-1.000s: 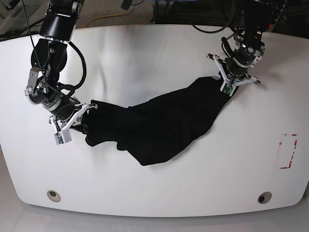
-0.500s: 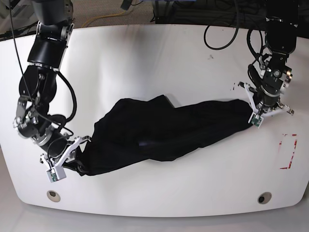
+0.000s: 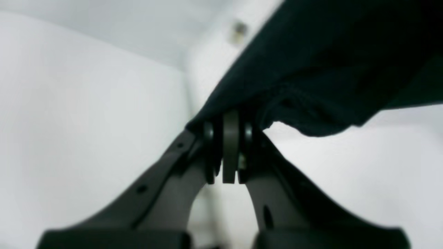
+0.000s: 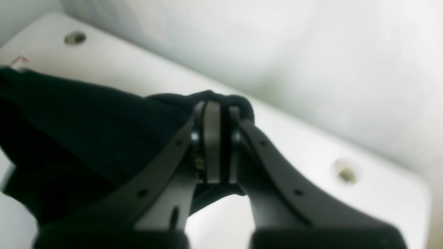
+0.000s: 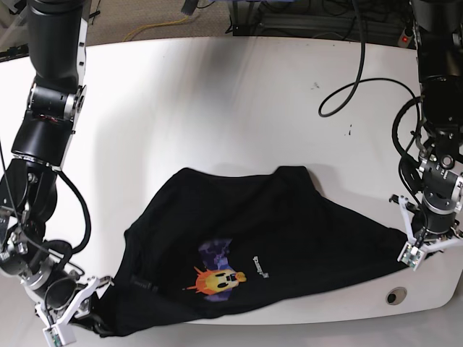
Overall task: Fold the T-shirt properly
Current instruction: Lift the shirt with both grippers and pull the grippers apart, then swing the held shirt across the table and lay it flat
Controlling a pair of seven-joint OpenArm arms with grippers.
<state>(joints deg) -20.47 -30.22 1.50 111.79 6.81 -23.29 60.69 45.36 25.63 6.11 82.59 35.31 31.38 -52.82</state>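
Observation:
The black T-shirt [image 5: 282,231] is stretched between both grippers across the front of the white table [image 5: 217,94], its orange-yellow figure and purple patch [image 5: 217,273] facing up. My left gripper [image 5: 406,251], at the base view's right near the front edge, is shut on one corner of the T-shirt [image 3: 311,69]; the left gripper [image 3: 230,138] pinches the cloth at its tips. My right gripper [image 5: 92,307], at the front left corner, is shut on the other end of the T-shirt [image 4: 76,124], with cloth bunched around the right gripper [image 4: 216,117].
A mounting hole [image 5: 395,296] sits in the table near the left gripper. One more hole shows along the edge in the right wrist view. Black cables [image 5: 354,79] trail over the back right.
Both grippers have pulled toward the front edge and further apart, dragging the T-shirt forward and spreading it from a bunched strip into a wide sheet with the print showing.

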